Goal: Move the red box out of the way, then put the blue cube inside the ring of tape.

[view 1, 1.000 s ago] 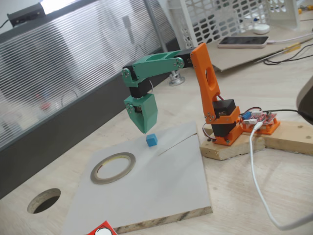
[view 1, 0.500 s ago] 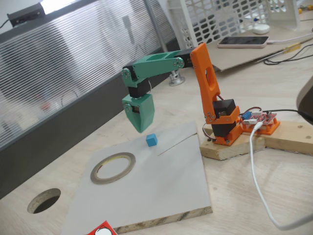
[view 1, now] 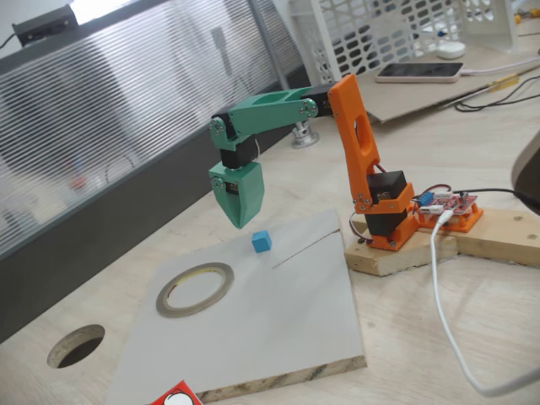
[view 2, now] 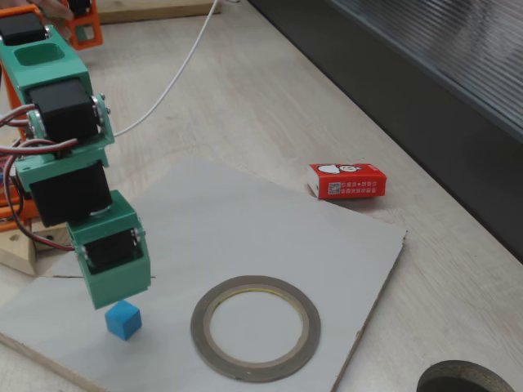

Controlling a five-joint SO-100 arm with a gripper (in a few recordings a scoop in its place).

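Blue cube [view 1: 261, 242] on grey board [view 1: 287, 329]

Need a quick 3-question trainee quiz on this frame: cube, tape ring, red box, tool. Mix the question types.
1. True or false: the blue cube lies inside the ring of tape.
2. Where is the red box? A) on the grey board B) on the wooden table beside the board C) in the tool
3. Fill in: the tool hangs just above the ____, not touching it.

Key:
1. False: it sits on the board, apart from the ring.
2. B
3. blue cube
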